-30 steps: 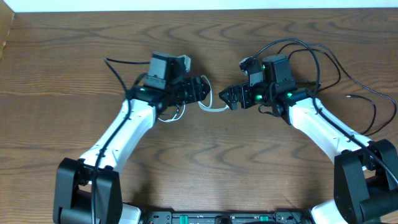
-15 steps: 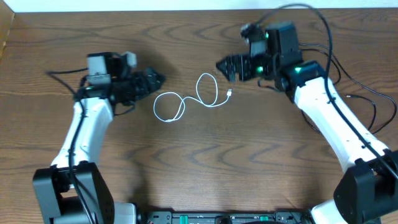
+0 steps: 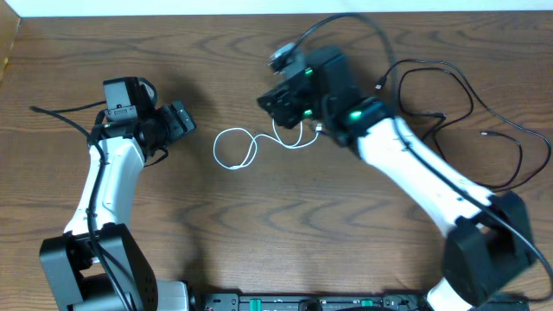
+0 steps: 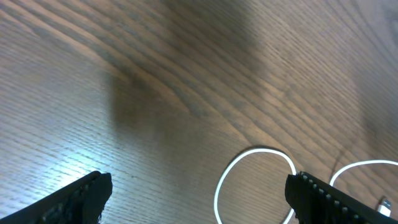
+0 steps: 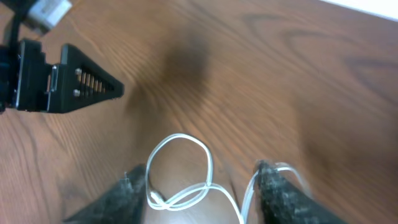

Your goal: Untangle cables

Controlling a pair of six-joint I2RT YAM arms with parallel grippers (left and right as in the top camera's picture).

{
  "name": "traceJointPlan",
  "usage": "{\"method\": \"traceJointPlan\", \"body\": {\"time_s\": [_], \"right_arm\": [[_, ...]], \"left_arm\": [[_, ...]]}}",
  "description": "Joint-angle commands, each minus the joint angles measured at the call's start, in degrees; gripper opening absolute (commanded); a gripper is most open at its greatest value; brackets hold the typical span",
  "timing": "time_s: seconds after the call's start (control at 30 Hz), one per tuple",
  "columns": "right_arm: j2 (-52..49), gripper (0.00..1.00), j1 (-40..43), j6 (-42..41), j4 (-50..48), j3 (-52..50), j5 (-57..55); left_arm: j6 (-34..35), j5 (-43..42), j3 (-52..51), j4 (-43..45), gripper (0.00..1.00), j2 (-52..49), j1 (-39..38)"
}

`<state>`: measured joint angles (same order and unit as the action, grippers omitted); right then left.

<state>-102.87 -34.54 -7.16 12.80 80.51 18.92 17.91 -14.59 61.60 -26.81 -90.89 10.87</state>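
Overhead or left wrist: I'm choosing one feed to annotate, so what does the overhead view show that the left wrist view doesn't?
Only the overhead: both arms whole, the right gripper over the far end of the white cable, and the black cable lying off to the right. Only the left wrist: a close look between its own fingertips, which are spread wide with nothing in them. Both: the left gripper, a loop of the white cable, and the wooden table.
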Motion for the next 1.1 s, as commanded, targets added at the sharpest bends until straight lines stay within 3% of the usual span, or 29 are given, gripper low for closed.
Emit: {"method": "traceJointPlan", "body": {"time_s": [0.0, 0.2, 0.43, 0.57, 0.73, 0.93, 1.07], "right_arm": [[-4.2, 0.49, -2.9, -1.8, -2.5, -0.1, -0.8], [-10.8, 0.72, -6.5, -3.5, -7.9, -0.1, -0.9], [-14.2, 0.74, -6.9, -6.8, -7.9, -0.1, -1.1], [-15.3, 0.75, -6.9, -15.0, -7.3, -0.1, -4.1], [-15.9, 0.72, -7.1, -21.9, -5.7, -0.1, -4.9], [-16.3, 0.44, -8.1, -37.5, -2.4, -0.1, -3.9], [-16.3, 0.51, -8.1, -40.0, -0.3, -0.1, -5.2]], "left_arm": [[-0.9, 2.2, 0.5, -0.1, 0.94, 1.1, 0.1], [-0.9, 2.3, 0.5, 0.0, 0.94, 1.1, 0.1], [-0.9, 2.3, 0.5, 0.1, 0.94, 1.1, 0.1], [-0.9, 2.2, 0.5, 0.1, 0.94, 1.1, 0.1], [-0.9, 2.2, 0.5, 0.1, 0.94, 1.1, 0.1], [-0.9, 2.2, 0.5, 0.1, 0.94, 1.1, 0.1], [-0.9, 2.2, 0.5, 0.1, 0.94, 1.1, 0.1]]}}
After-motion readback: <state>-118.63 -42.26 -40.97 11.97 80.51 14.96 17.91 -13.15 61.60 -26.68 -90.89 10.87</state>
